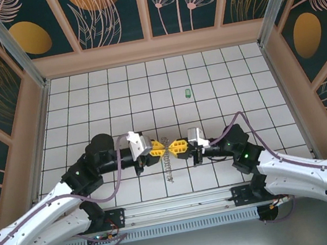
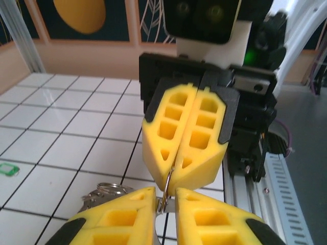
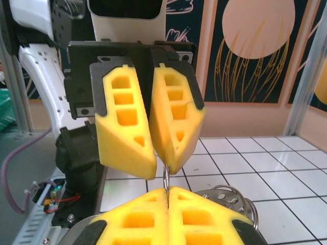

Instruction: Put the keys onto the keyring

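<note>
The 2 grippers meet tip to tip near the table's [image 1: 84, 98] front edge, with open glossy white tile beyond and to both sides. On the right gripper [image 1: 173, 149] the hollow-celled yellow fingers are pressed together on the keyring [image 1: 168, 165], a thin metal wire trailing a bumpy coil. On the left gripper [image 1: 159, 151] they stand a slit apart around that wire, seemingly loose. The small green key [image 1: 188, 94] lies flat, well beyond.

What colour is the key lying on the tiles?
Bright green; the key shows best in the left wrist view.
</note>
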You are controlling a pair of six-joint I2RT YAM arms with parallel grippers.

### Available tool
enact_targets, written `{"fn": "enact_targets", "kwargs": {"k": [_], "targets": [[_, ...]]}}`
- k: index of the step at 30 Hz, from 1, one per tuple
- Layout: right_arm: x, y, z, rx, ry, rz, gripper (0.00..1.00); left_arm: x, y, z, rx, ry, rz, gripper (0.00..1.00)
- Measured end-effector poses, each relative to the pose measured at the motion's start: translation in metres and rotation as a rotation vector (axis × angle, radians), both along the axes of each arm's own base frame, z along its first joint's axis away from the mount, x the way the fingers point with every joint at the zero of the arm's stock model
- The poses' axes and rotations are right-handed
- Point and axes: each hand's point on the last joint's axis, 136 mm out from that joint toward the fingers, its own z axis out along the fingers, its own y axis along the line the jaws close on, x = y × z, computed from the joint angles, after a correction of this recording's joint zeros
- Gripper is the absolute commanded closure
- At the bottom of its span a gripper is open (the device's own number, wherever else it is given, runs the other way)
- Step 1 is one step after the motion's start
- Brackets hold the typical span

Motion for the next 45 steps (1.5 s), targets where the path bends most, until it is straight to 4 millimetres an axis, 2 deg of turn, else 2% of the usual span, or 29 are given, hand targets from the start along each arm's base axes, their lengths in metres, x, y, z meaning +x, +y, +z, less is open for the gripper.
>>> {"fn": "enact_targets", "kwargs": {"k": [21,24,32,36,37,40,42,45], "targets": [[-0.012,-0.001,0.017,0.125,0.017,0.080,1.00,-0.006,-0.004,0.009,-0.080,0.004,-0.038,0.79],[-0.012,0.000,0.016,0.124,0.020,0.083,1.00,-0.006,-0.005,0.009,-0.085,0.007,-0.046,0.82],[-0.011,0.000,0.017,0.126,0.022,0.082,1.00,-0.009,-0.007,0.009,-0.092,0.016,-0.063,1.00],[-0.011,-0.001,0.017,0.129,0.027,0.082,1.00,-0.009,-0.007,0.009,-0.094,0.013,-0.064,1.00],[-0.011,-0.001,0.017,0.130,0.027,0.081,0.97,-0.009,-0.007,0.009,-0.094,0.013,-0.063,1.00],[-0.008,-0.001,0.016,0.127,0.030,0.065,0.71,-0.007,-0.007,0.009,-0.094,0.011,-0.055,1.00],[-0.006,-0.002,0.015,0.119,0.039,0.047,0.58,-0.006,-0.006,0.007,-0.091,0.011,-0.043,1.00],[-0.003,-0.007,0.015,0.106,0.035,0.009,0.44,-0.001,-0.003,0.003,-0.084,0.007,-0.005,1.00]]}}
